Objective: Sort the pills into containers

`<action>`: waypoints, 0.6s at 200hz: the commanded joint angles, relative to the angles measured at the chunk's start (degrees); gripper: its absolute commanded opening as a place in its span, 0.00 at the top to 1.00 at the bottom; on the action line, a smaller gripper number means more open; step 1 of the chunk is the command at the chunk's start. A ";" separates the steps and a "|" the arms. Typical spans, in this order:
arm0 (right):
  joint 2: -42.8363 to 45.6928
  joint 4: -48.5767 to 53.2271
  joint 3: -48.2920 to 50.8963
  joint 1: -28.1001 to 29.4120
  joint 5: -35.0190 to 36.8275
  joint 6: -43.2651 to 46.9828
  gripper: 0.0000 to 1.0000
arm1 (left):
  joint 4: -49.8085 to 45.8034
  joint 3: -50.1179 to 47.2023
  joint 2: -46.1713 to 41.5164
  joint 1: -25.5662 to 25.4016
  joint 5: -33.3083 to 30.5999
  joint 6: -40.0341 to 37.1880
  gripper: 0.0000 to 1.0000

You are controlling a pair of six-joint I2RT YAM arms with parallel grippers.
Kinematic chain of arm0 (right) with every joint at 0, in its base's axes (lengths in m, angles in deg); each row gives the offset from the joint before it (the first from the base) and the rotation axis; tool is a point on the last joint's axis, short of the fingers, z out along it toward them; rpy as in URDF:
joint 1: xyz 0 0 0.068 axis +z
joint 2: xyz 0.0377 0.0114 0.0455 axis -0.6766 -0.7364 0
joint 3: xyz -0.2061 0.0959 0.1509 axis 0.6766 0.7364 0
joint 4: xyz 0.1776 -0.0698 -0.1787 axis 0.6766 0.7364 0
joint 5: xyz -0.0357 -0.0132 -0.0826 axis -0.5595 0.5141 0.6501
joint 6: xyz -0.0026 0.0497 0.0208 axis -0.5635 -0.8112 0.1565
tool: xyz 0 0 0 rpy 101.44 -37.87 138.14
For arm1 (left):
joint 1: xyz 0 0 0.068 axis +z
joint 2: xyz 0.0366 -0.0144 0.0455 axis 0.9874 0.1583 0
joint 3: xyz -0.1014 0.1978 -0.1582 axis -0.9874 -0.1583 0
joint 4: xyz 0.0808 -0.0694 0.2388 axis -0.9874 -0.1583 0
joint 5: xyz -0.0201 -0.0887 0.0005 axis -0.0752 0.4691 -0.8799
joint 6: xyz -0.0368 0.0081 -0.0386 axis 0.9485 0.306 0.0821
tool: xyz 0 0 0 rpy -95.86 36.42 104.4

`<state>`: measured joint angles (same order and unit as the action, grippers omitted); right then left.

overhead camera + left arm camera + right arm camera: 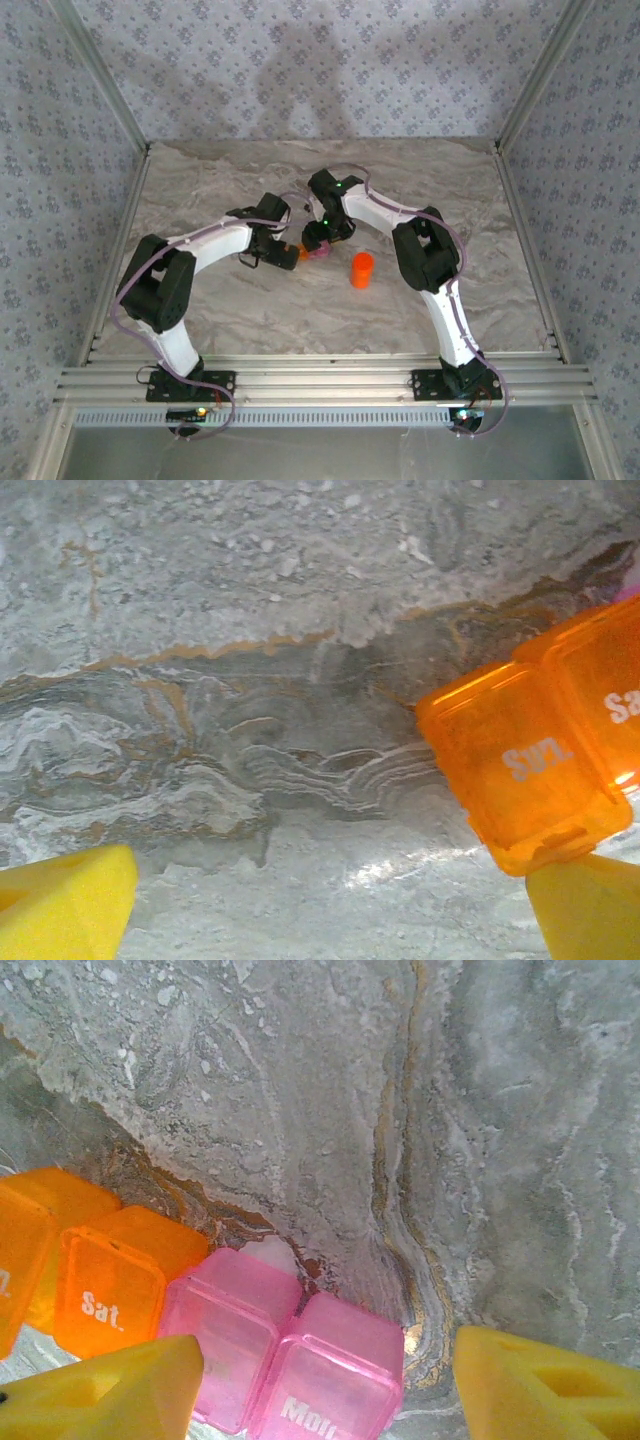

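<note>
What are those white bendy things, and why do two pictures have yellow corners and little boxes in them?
The white bendy things are two robot arms bolted to the near edge of a grey marbled table. The wide picture comes from a camera high above them. The other two come from small cameras on the arms' wrists, so the yellow corners are each arm's own fingers.

The left pincer is wide open and holds nothing. The right pincer has its fingers apart around the boxes; I cannot tell if it grips them.

The little boxes are a joined row of see-through plastic pill compartments, orange and pink, with day names on their lids. A taller orange round bottle stands alone nearby.
</note>
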<state>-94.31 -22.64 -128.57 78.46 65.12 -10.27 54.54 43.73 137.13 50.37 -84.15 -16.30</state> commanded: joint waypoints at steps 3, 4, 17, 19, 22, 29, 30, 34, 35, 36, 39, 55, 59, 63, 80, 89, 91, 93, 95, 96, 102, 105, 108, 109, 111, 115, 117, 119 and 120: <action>-1.71 3.17 2.39 0.91 1.39 1.25 0.31 | 0.62 2.05 -0.57 1.40 0.37 1.31 0.01; -1.66 3.17 2.41 0.93 1.44 1.27 0.31 | 0.61 2.11 -0.56 1.46 0.35 1.32 0.01; -1.70 3.22 2.46 0.86 1.39 1.35 0.31 | 0.82 2.59 -0.47 1.91 0.73 1.68 0.01; -1.70 3.18 2.50 0.86 1.39 1.33 0.31 | 0.85 2.67 -0.47 1.95 0.73 1.75 0.01; -1.71 3.18 2.47 0.89 1.37 1.37 0.31 | 0.85 2.77 -0.47 2.08 0.83 1.85 0.01; -1.79 3.19 2.45 0.88 1.31 1.38 0.31 | 0.95 3.07 -0.42 2.23 1.01 2.08 0.01; -1.79 3.18 2.43 0.91 1.31 1.38 0.31 | 0.99 3.11 -0.40 2.23 1.06 2.10 0.01; -1.77 3.18 2.55 0.90 1.30 1.38 0.31 | 1.03 3.28 -0.38 2.34 1.18 2.21 0.01; -1.78 3.18 2.58 0.92 1.26 1.38 0.31 | 1.07 3.30 -0.38 2.37 1.23 2.21 0.01; -1.79 3.17 2.54 0.94 1.28 1.38 0.31 | 1.10 3.40 -0.38 2.38 1.26 2.25 0.01; -1.79 3.19 2.53 0.95 1.30 1.45 0.31 | 1.12 3.55 -0.38 2.40 1.35 2.29 0.01; -1.83 3.23 2.60 0.94 1.22 1.47 0.31 | 1.29 4.26 -0.29 2.54 1.65 2.56 0.01; -1.87 3.17 2.64 0.94 1.22 1.47 0.31 | 1.30 4.43 -0.29 2.49 1.76 2.64 0.01; -1.88 3.22 2.67 0.87 1.22 1.47 0.31 | 1.39 4.58 -0.24 2.51 1.79 2.64 0.01; -1.96 3.22 2.60 0.95 1.17 1.55 0.31 | 1.34 5.46 0.29 2.57 2.02 2.83 0.01; -1.96 3.17 2.70 0.91 1.13 1.64 0.31 | 1.25 5.92 0.70 2.66 2.08 2.91 0.01; -1.97 3.19 2.73 0.92 1.15 1.64 0.31 | 1.15 6.01 0.79 2.71 2.03 2.92 0.01; -1.97 3.11 2.77 0.92 1.13 1.68 0.31 | 1.13 6.14 0.88 2.74 2.04 2.92 0.01; -1.97 3.13 2.75 0.92 1.13 1.65 0.31 | 1.19 6.20 1.03 2.75 2.00 2.92 0.01; -1.97 3.11 2.76 0.93 1.13 1.65 0.31 | 1.11 6.25 1.12 2.75 2.00 2.92 0.01; -1.99 3.17 2.69 0.90 1.05 1.64 0.31 | 0.97 6.58 1.41 2.83 2.10 2.96 0.01; -2.04 3.15 2.75 0.88 1.04 1.70 0.32 | 0.95 6.69 1.60 2.89 2.01 3.00 0.01; -2.03 3.16 2.83 0.88 1.06 1.72 0.32 | 0.94 6.81 1.80 2.92 1.99 3.00 0.01; -2.00 3.12 2.80 0.92 1.05 1.73 0.31 | 0.99 6.86 1.81 2.92 1.95 3.00 0.01; -2.04 3.05 2.83 0.94 1.04 1.73 0.31 | 0.96 6.91 1.92 2.97 1.98 3.00 0.01; -2.06 3.02 2.83 0.94 0.94 1.73 0.31 | 0.95 7.07 2.15 3.08 1.98 3.09 0.01; -2.06 3.07 2.85 0.95 0.95 1.73 0.32 | 0.99 7.16 2.27 3.10 1.99 3.09 0.01; -2.06 3.08 2.86 0.88 0.95 1.73 0.32 | 0.96 7.24 2.37 3.10 1.94 3.16 0.01; -2.06 3.08 2.82 0.91 0.95 1.73 0.32 | 0.95 7.24 2.48 3.14 1.97 3.17 0.01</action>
<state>-94.24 -22.88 -128.25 78.52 64.48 -9.77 55.72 49.09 137.81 52.84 -82.86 -13.96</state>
